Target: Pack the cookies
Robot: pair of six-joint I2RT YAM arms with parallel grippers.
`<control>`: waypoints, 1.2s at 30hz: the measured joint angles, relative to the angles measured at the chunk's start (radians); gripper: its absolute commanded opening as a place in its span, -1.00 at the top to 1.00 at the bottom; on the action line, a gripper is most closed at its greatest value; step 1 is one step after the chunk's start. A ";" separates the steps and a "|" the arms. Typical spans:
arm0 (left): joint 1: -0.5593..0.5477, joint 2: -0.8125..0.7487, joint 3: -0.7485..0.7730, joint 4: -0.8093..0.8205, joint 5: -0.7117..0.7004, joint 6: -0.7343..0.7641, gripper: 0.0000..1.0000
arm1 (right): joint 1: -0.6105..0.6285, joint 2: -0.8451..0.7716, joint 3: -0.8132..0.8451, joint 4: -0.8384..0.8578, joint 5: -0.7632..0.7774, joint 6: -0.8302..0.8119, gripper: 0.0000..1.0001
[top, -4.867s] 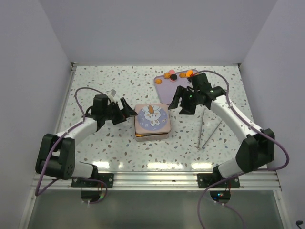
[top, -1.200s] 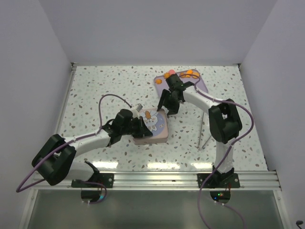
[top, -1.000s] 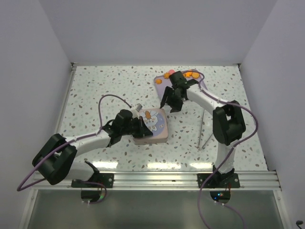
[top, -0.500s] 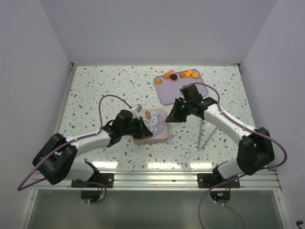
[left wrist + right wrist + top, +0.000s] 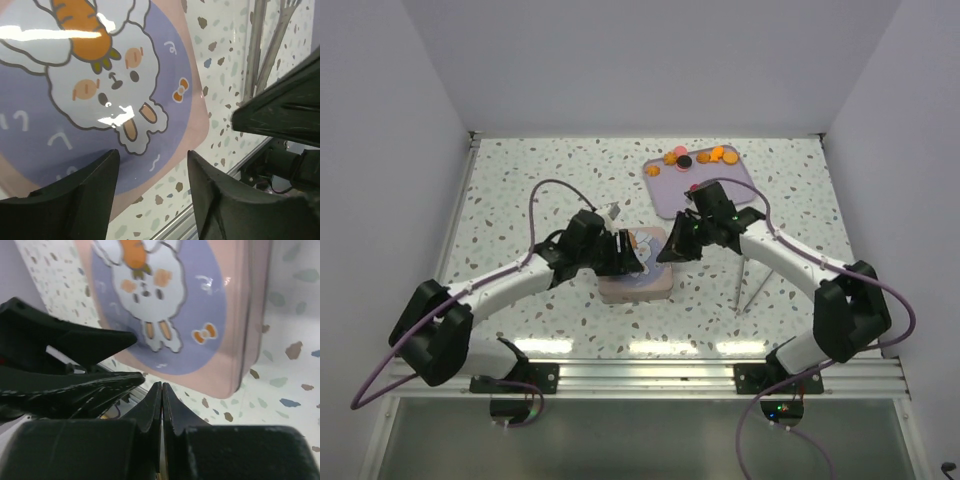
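The cookies (image 5: 702,157), small orange rounds with one dark and one pink, lie at the far edge of a purple tray (image 5: 670,195). A square pink tin (image 5: 638,285) stands at the table's middle, its bunny lid (image 5: 100,85) on top. My left gripper (image 5: 628,252) hovers open over the lid, holding nothing. At the tin's right side my right gripper (image 5: 666,250) is shut and empty, tips (image 5: 160,385) pointing past the tin's corner (image 5: 240,375) toward the left gripper's fingers (image 5: 65,365).
A metal fork and another thin utensil are to the right of the tin, under the right forearm; they also show in the left wrist view (image 5: 260,60). Grey walls enclose the speckled table (image 5: 540,180) on three sides.
The left gripper has moved over the lid. The right gripper shut and swung from the tray down to the tin's right side.
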 measured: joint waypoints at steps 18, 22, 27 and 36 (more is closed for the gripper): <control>0.290 -0.395 0.240 -0.353 -0.536 0.223 -1.00 | 0.000 -0.613 0.162 -0.192 0.135 -0.286 -0.97; 0.292 -0.543 0.026 -0.211 -0.725 0.259 -1.00 | 0.000 -0.787 0.118 -0.218 0.269 -0.285 -0.97; 0.292 -0.537 -0.268 -0.007 -0.914 0.336 -1.00 | 0.000 -0.902 0.067 -0.267 0.422 -0.276 -0.97; 0.343 -0.356 -0.634 0.546 -0.978 0.600 -1.00 | 0.000 -0.966 0.048 -0.362 0.547 -0.278 -0.97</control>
